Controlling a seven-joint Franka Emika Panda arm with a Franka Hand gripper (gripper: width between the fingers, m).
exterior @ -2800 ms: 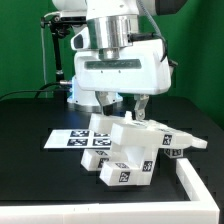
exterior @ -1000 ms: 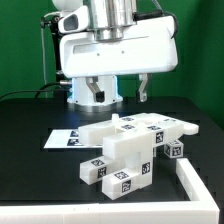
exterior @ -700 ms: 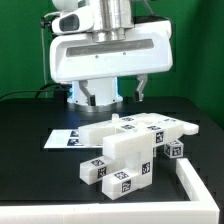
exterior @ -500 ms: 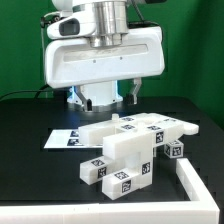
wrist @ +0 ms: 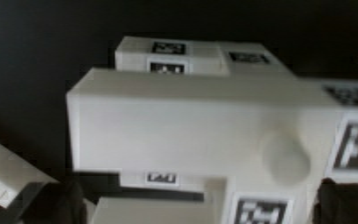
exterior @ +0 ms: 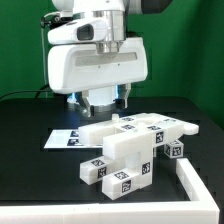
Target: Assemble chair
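The chair parts (exterior: 125, 150) stand as one white blocky cluster at the table's middle: a slab on top, tagged blocks below and cube-ended posts (exterior: 172, 140) sticking out to the exterior view's right. My gripper (exterior: 107, 99) hangs above and behind the cluster, apart from it, with its two dark fingers (exterior: 127, 94) spread and nothing between them. The wrist view looks down, blurred, on the big white slab (wrist: 176, 125) and tagged blocks (wrist: 167, 52) around it. The fingertips do not show clearly there.
The marker board (exterior: 60, 139) lies flat on the black table on the exterior view's left of the cluster. A white raised rim (exterior: 197, 186) runs along the front right corner. The robot base (exterior: 75, 95) stands behind.
The gripper has stayed open at about the same height and drifted toward the exterior view's left. The cluster, tilted before, now sits still on the table.
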